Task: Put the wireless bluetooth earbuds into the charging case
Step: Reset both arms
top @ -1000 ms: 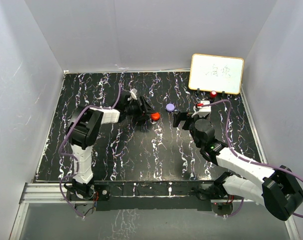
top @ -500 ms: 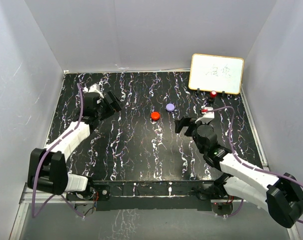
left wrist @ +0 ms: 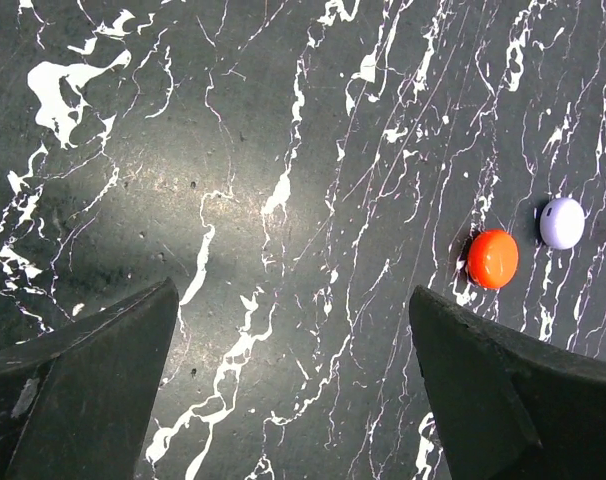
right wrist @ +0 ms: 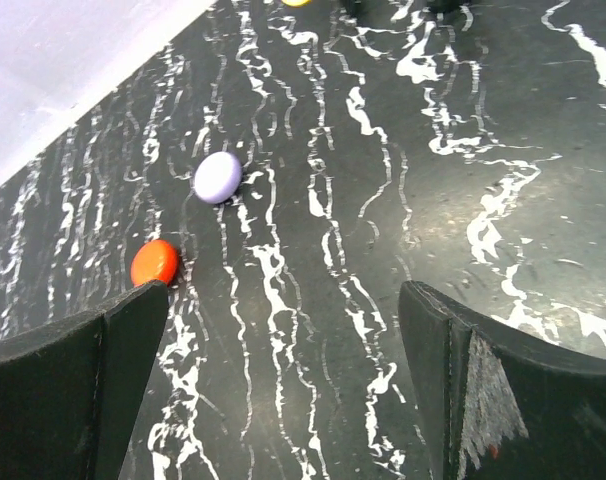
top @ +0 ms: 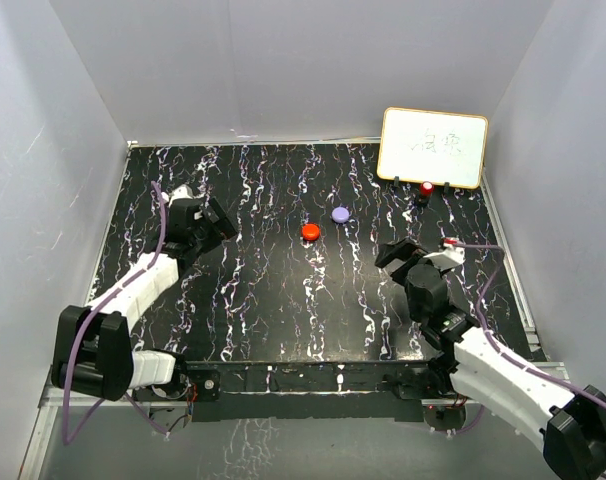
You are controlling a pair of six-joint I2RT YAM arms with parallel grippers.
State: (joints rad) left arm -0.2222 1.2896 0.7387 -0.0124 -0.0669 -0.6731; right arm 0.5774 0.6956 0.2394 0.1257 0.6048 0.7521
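Observation:
A round red case (top: 310, 232) and a round lavender case (top: 341, 214) lie shut on the black marbled table, close together at mid-back. No loose earbuds show in any view. My left gripper (top: 211, 222) is open and empty at the left, well away from the cases. In the left wrist view (left wrist: 293, 300) the red case (left wrist: 493, 258) and the lavender case (left wrist: 562, 222) lie far right. My right gripper (top: 396, 253) is open and empty, right of and nearer than the cases. In the right wrist view (right wrist: 283, 290) the red case (right wrist: 154, 262) and the lavender case (right wrist: 218, 177) lie ahead left.
A small whiteboard (top: 433, 147) stands on feet at the back right, with a small red object (top: 426, 187) at its base. White walls enclose the table on three sides.
My left gripper has pulled away from the red case to the table's left side. My right gripper has drawn back toward the near right. The two cases have not moved.

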